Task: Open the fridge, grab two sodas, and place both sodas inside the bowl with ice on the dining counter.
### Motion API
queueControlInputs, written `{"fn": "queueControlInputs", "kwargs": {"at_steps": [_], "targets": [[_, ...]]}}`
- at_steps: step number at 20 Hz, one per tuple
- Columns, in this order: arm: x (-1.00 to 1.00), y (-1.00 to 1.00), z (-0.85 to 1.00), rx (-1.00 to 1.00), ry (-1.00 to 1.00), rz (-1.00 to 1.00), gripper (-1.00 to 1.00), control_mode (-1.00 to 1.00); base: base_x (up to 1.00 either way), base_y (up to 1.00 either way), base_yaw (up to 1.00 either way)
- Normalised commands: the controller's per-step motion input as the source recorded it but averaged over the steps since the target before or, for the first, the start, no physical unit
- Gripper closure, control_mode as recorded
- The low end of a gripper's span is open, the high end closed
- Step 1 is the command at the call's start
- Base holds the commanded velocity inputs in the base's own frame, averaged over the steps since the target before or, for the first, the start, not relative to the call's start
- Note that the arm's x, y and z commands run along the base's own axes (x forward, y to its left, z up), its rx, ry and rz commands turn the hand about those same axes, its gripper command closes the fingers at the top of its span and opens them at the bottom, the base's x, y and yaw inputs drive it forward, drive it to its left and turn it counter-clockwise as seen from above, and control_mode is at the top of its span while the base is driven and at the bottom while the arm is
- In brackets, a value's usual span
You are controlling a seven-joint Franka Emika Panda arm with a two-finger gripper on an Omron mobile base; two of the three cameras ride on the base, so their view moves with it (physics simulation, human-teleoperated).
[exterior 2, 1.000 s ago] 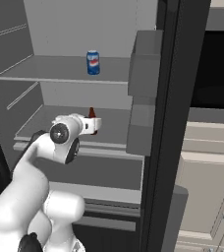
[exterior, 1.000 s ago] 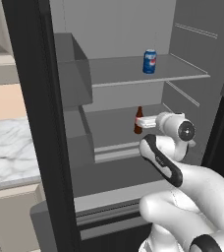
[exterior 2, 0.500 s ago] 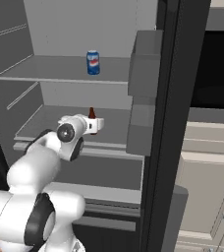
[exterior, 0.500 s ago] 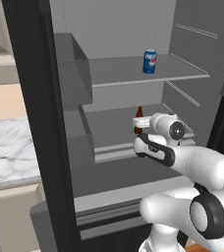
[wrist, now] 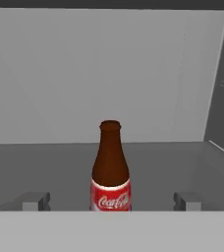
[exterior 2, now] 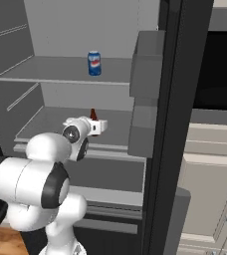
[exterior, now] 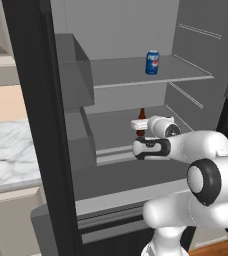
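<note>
Jaws spread wide — fingertips (wrist: pixel 35 201) seen either side of cola bottle (wrist: pixel 110 167), not touching it. Gripper (wrist: pixel 111 202) held level, pointed into open fridge (exterior: pixel 126 75) at lower shelf; arm folded low, forearm reaching in from front. One bottle upright on lower shelf — one blue can (exterior: pixel 152 62) on shelf above.

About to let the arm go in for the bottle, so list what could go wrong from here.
1. The cola bottle is tall and narrow and stands upright between the open fingertips; an off-centre close could tip it.
2. The gripper sits under the upper shelf that carries the blue can, so lifting steeply might strike it.
</note>
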Motion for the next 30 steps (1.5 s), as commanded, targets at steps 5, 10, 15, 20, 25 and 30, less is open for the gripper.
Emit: {"fn": "queueControlInputs", "kwargs": {"at_steps": [5,10,15,20,25,30], "targets": [[0.34,0.02,-0.14,0.00,0.00,0.00,-1.00,-1.00,0.00,0.00,0.00],[0.32,0.02,-0.14,0.00,0.00,0.00,-1.00,-1.00,0.00,0.00,0.00],[0.32,0.05,-0.19,0.00,0.00,0.00,-1.00,-1.00,0.00,0.00,0.00],[0.23,0.06,-0.16,0.01,0.00,0.00,1.00,-1.00,0.00,0.00,0.00],[0.00,0.00,-0.01,0.00,0.00,0.00,1.00,-1.00,0.00,0.00,0.00],[-0.27,0.00,0.00,-0.01,-0.05,0.00,1.00,-1.00,0.00,0.00,0.00]]}}
